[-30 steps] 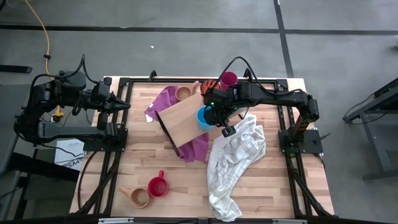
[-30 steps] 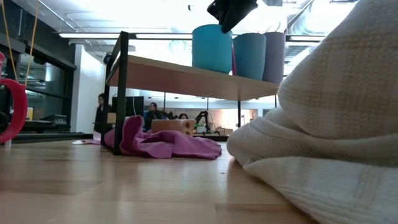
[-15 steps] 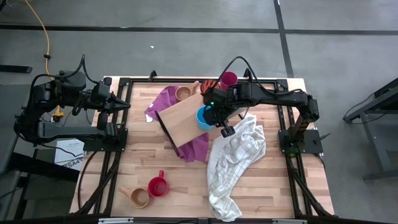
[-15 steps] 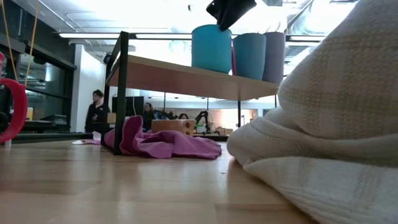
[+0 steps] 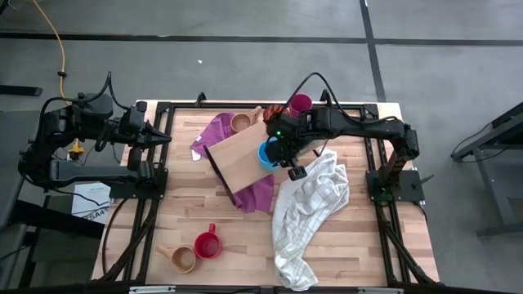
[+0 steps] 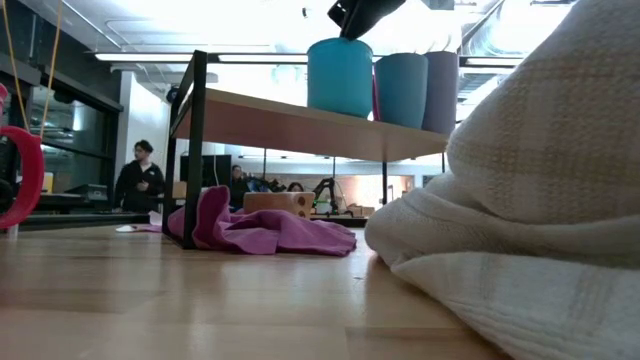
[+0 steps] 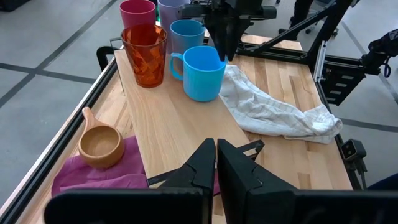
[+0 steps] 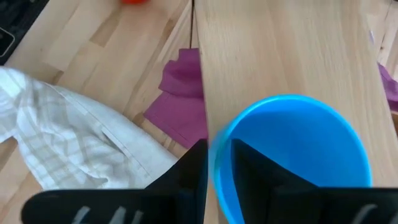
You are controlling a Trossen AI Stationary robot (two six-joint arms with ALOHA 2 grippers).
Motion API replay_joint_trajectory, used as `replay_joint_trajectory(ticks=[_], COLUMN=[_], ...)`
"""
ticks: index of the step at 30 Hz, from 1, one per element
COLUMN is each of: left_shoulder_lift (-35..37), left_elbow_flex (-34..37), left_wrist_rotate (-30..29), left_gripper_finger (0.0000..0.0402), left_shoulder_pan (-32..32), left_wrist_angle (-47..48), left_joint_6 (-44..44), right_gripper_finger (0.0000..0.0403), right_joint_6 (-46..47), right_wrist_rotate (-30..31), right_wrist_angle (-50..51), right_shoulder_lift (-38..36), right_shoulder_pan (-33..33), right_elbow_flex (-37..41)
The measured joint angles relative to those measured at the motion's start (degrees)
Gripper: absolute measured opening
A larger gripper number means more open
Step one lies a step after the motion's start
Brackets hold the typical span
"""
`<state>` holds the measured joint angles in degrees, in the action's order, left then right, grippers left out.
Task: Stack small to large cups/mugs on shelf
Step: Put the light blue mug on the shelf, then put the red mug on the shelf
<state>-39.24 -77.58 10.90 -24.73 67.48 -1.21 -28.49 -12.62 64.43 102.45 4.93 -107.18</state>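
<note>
Blue mug [image 5: 267,153] stands upright on the shelf [image 5: 237,159], at its 3 o'clock edge, beside the other cups clustered toward 1 o'clock. What has changed is small but telling. In the low view the right gripper [image 6: 352,12] has crept upward over the last second, and its tips now hang just clear of the rim, fingers parted and grasping nothing. I read that as the mug released and this placement done, with the arm backing off. The left gripper [image 5: 163,137] waits at the table's 9 o'clock, clenched and empty. Three mugs are not on the shelf: a tan mug [image 5: 241,122] on the cloth [image 5: 214,131] at 12 o'clock, and a red mug [image 5: 206,243] and a second tan one [image 5: 181,259] at 7 o'clock. One of those is probably next.
</note>
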Motion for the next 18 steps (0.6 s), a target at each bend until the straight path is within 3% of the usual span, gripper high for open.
replay_joint_trajectory(ticks=[10,18], left_shoulder_lift=[0.0,0.0], left_elbow_flex=[0.0,0.0], left_wrist_rotate=[0.0,1.9], left_gripper_finger=[0.0005,0.0005], left_shoulder_pan=[0.0,0.0], left_wrist_angle=[0.0,0.0], left_joint_6=[-0.9,-1.4], right_gripper_finger=[0.006,0.006], right_joint_6=[2.1,8.5], right_wrist_rotate=[-2.1,-9.7], right_wrist_angle=[-0.5,-4.5], right_shoulder_lift=[0.1,0.1], right_shoulder_pan=[1.6,2.6], right_elbow_flex=[-5.1,-13.2])
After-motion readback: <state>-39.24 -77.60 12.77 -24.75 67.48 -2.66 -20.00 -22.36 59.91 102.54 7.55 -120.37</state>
